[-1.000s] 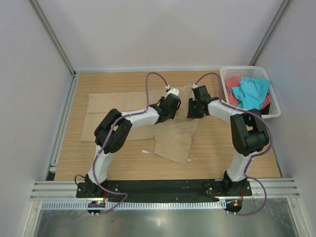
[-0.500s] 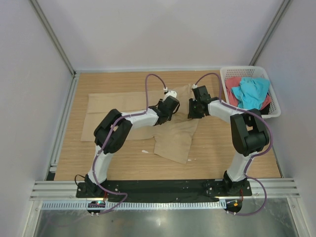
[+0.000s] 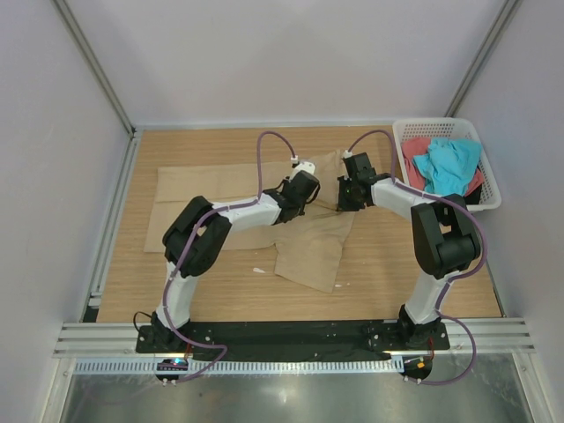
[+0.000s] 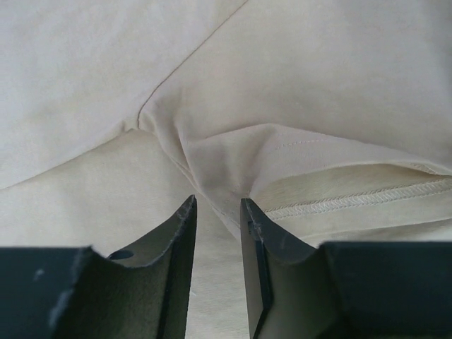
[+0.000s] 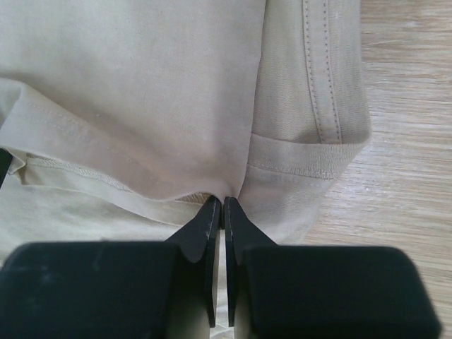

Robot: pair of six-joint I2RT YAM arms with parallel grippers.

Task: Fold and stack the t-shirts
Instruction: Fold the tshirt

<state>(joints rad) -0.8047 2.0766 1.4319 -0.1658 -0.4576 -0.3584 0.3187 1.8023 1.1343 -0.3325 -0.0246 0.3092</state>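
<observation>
A tan t-shirt [image 3: 308, 251] lies mostly flat across the middle of the wooden table. Both grippers press down on its upper right part. My left gripper [image 3: 308, 197] stands partly open. In the left wrist view [image 4: 217, 205] a raised fold of the tan cloth [image 4: 296, 92] sits between its tips, with a gap still showing. My right gripper [image 3: 345, 201] is to its right, near the shirt's edge. The right wrist view shows this gripper [image 5: 223, 201] shut on a pinch of the tan cloth [image 5: 141, 85], beside a stitched hem [image 5: 318, 85].
A white lattice basket [image 3: 441, 122] stands at the back right corner. It holds a turquoise t-shirt [image 3: 449, 163] on top of a coral-red one [image 3: 414, 150]. Bare wood [image 5: 409, 141] shows just right of the tan shirt. Grey walls close in the table's left, back and right sides.
My right gripper's fingers have closed onto the tan cloth. My left gripper's jaws have narrowed around the fold. Both wrists have barely shifted.
</observation>
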